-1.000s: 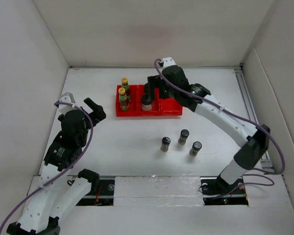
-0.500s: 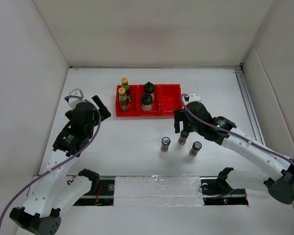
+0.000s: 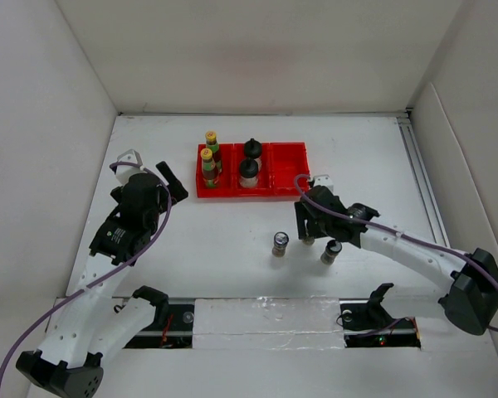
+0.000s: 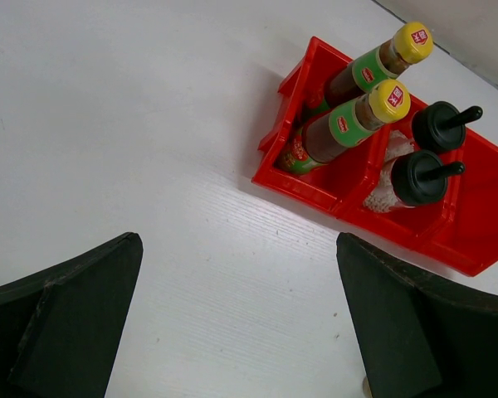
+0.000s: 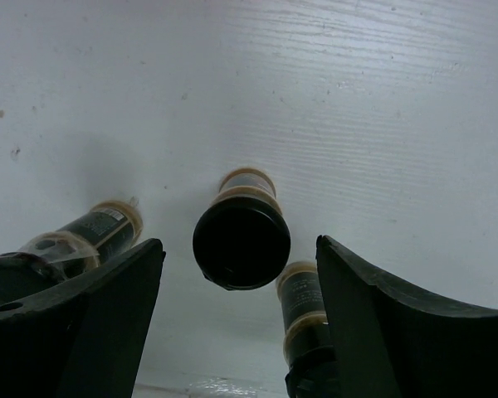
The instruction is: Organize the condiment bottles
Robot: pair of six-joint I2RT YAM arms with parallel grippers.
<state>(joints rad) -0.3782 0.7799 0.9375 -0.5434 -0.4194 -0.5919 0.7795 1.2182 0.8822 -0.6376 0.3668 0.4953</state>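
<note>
Two yellow-capped bottles (image 3: 208, 149) stand in the left compartment of the red tray (image 3: 289, 162). Two white jars with black lids (image 3: 250, 161) stand in its middle compartment. Three dark-capped shakers stand on the table in front of the tray. My right gripper (image 3: 310, 225) is open and low over the middle shaker (image 5: 241, 240), which stands between the fingers without touching them. The left shaker (image 3: 280, 243) and the right shaker (image 3: 331, 250) flank it. My left gripper (image 3: 163, 184) is open and empty, left of the tray. The left wrist view shows the bottles (image 4: 353, 112) and jars (image 4: 417, 174).
White walls close in the table on the left, back and right. A metal rail (image 3: 419, 178) runs along the right side. The tray's right compartment (image 4: 481, 207) holds nothing. The arm bases stand at the near edge.
My right arm left the second jar in the tray's middle compartment, swung back and came down over the middle shaker. My left arm shifted slightly a second ago, then stayed still.
</note>
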